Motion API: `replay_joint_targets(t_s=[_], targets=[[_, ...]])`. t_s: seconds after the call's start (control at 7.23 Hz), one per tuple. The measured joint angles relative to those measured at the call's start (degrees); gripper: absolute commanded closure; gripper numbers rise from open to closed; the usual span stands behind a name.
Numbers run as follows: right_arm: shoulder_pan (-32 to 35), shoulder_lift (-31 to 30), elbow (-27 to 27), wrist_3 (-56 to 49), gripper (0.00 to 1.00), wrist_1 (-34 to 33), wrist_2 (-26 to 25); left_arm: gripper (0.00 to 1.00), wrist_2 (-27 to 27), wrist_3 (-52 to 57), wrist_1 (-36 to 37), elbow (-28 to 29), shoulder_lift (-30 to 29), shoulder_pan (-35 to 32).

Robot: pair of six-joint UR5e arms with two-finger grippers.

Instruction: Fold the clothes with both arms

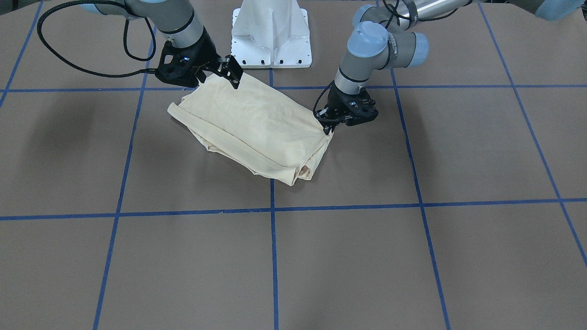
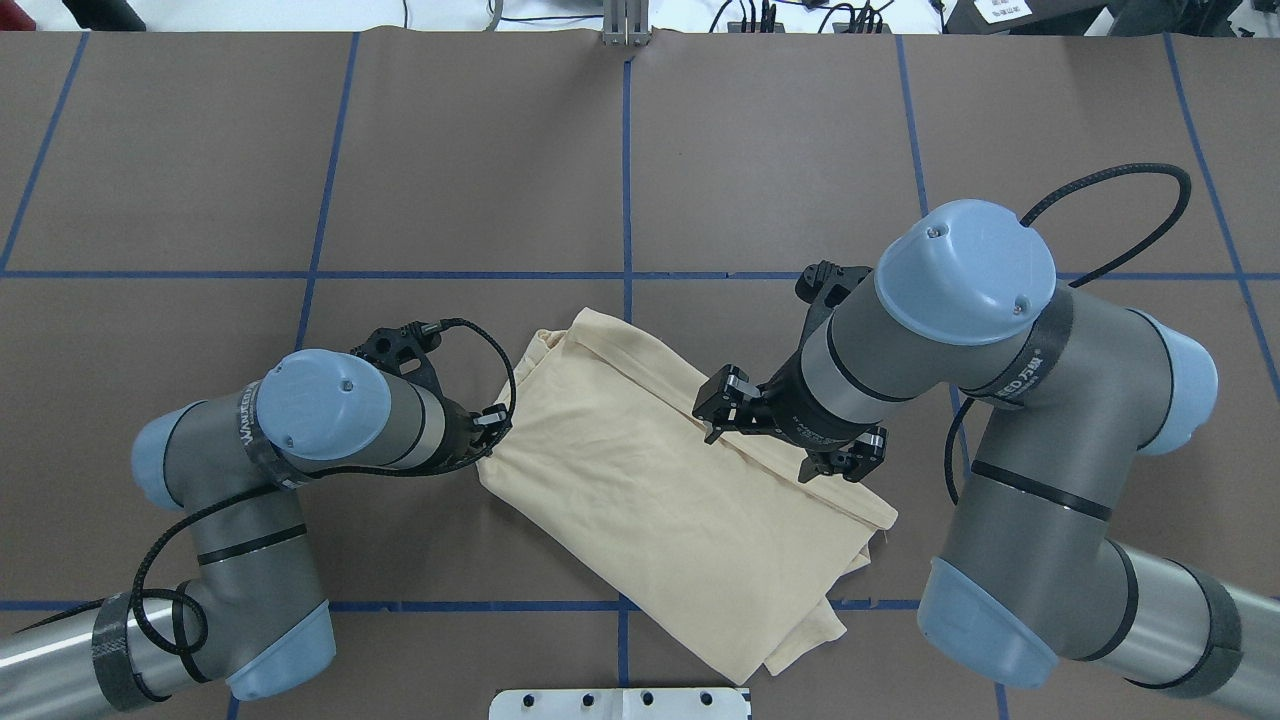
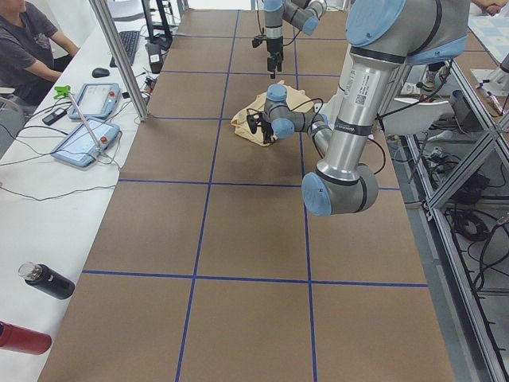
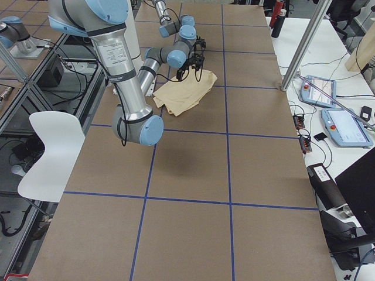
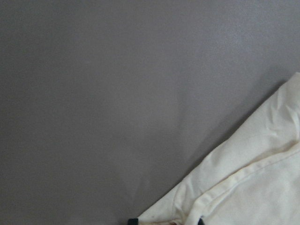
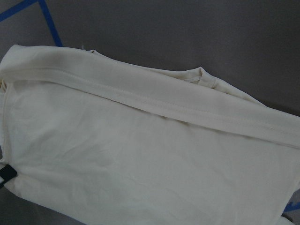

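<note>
step: late fold; shirt [image 2: 660, 500] already a compact folded rectangle, print hidden, probably final fold or tidy-up
shirt location: lay on the brown surface [image 2: 200, 150] near the white pedestal base [image 1: 271, 34], between the two arms, slanted across a blue tape line [image 1: 273, 256]
left hand [image 1: 328, 129]: low at the shirt's corner, fingertips touching or pinching the edge; the left wrist view showed cloth right at the tips, but I couldn't tell if closed on it
right hand [image 2: 722, 405]: fingers spread apart, holding nothing, hovering over the top layer near a seam
left arm pose: elbow bent, wrist pointed down and inward to the corner
right arm pose: forearm angled down across the shirt's upper edge, wrist tilted
next move: likely needs a firm pinch by the left hand alone on its corner, then dragging the shirt round on the table
</note>
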Motion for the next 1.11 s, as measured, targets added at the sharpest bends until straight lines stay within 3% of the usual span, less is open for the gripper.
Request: replay_joint_targets(t_s=[0.69,1.11], targets=[[1.05,-0.36,0.89,-0.07,0.00,0.00,0.07,1.00,-0.16,-3.65,2.15,0.64,-3.52,-2.41],[1.48,-0.53,0.96,-0.08,0.00,0.00,0.04,1.00,-0.12,-3.22,2.10,7.45,-8.20,-7.70]])
